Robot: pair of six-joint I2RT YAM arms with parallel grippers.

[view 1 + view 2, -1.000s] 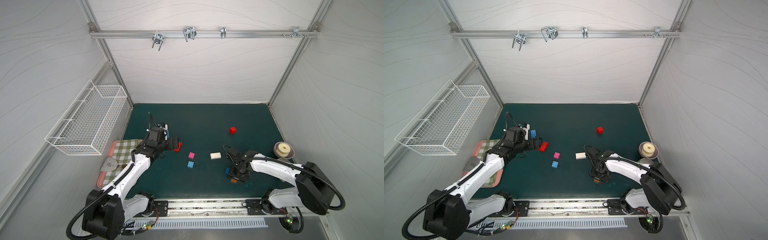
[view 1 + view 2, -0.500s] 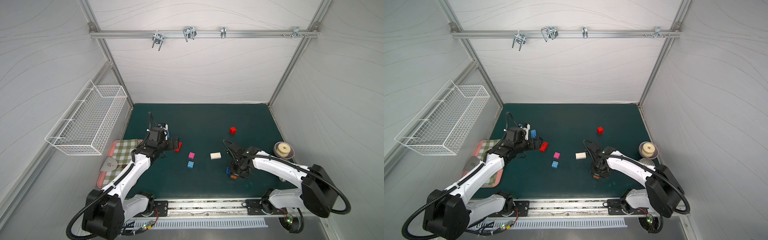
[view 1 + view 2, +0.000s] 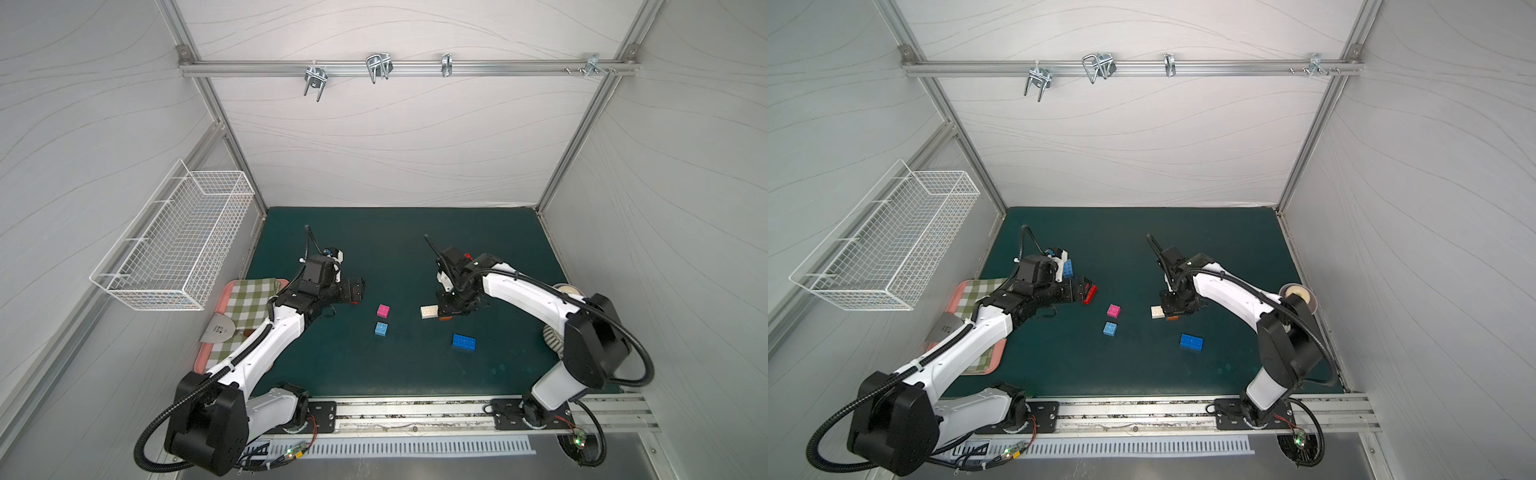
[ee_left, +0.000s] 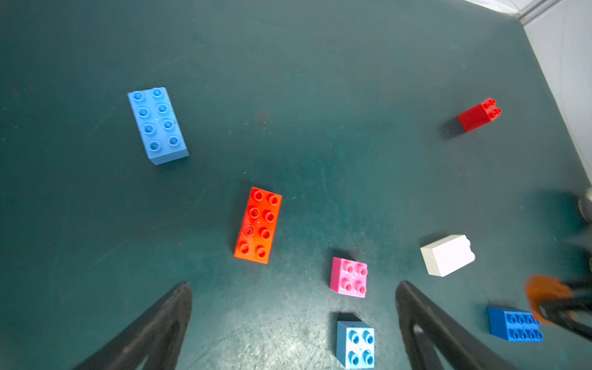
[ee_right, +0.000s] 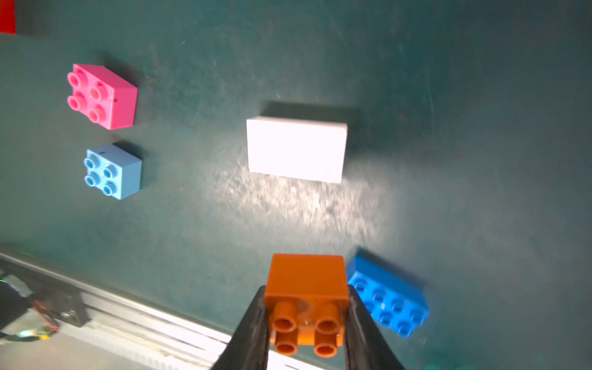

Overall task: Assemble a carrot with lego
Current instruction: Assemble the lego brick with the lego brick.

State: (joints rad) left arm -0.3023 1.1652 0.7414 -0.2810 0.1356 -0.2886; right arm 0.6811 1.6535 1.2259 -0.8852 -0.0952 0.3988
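Orange brick (image 5: 306,288), one; other bricks (image 4: 258,224), seven

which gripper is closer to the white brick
Right. The right gripper, holding an orange brick, is just beside the white brick; the left gripper sits well off, past the pink brick.

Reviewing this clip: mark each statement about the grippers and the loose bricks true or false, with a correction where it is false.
1. The right gripper is shut on an orange brick. True.
2. The left gripper grips the red oblong brick. False: its jaws stand open and empty, and that brick lies on the mat.
3. The pink brick is stacked on the light-blue square brick. False: they lie side by side on the mat, apart.
4. Nothing is stacked on the white brick. True.
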